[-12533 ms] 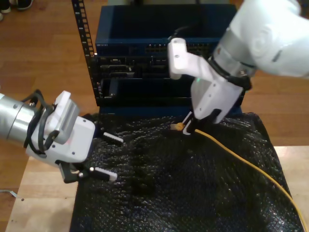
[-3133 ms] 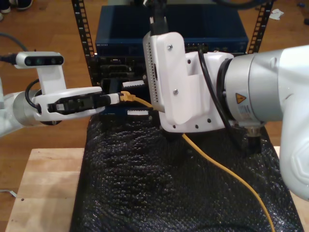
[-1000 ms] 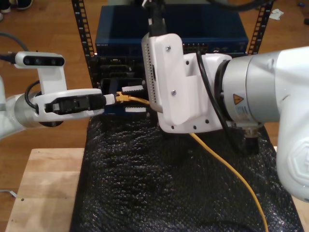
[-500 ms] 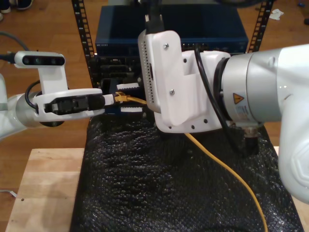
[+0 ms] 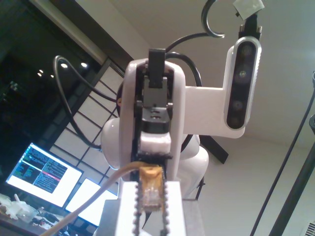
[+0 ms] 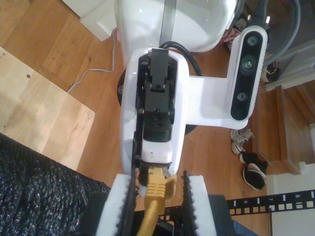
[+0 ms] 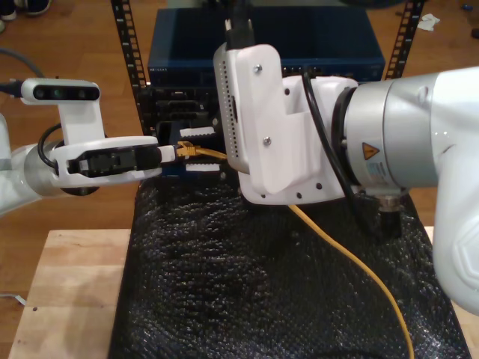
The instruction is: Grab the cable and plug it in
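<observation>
Handed over since the earliest frame, the cable [image 7: 352, 262] runs lengthwise from your first pincer [image 5: 150, 186], which is clamped on the plug [image 7: 188, 149], into your second pincer [image 6: 157, 179], which is spread around it.

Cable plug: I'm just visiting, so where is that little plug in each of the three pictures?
First wrist view: the cable plug is clamped between white toothed fingers.
Second wrist view: the cable plug sits between toothed fingers, apart from both.
Exterior view: the cable plug is toward the exterior view's left, before the equipment rack.
Shared landmark: the yellow cable trailing from it.
</observation>
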`<action>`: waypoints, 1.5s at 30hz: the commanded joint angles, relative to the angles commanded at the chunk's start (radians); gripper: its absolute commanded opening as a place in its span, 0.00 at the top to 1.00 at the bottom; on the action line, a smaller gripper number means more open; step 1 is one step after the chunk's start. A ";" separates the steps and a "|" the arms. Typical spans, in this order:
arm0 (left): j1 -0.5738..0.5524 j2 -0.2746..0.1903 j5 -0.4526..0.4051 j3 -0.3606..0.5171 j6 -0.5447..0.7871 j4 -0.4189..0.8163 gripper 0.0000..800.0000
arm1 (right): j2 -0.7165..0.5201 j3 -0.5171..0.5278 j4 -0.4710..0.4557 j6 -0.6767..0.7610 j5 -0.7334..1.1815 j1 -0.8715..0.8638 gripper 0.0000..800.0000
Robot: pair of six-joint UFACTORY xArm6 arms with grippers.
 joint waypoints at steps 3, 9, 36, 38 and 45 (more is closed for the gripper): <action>0.000 0.000 0.000 0.000 0.000 0.000 0.97 | 0.000 0.002 0.000 0.000 0.000 0.000 0.73; 0.000 0.000 0.000 0.000 0.000 0.000 0.97 | 0.000 0.002 0.000 0.000 0.000 0.002 0.80; 0.002 0.011 0.017 0.008 0.003 -0.104 0.10 | 0.005 0.020 0.000 0.003 -0.064 0.025 1.00; 0.002 0.011 0.015 0.006 0.003 -0.104 0.07 | 0.006 0.020 0.002 0.003 -0.064 0.025 1.00; 0.006 0.008 -0.012 0.003 0.003 -0.103 0.01 | 0.029 0.012 0.005 0.008 -0.066 0.018 1.00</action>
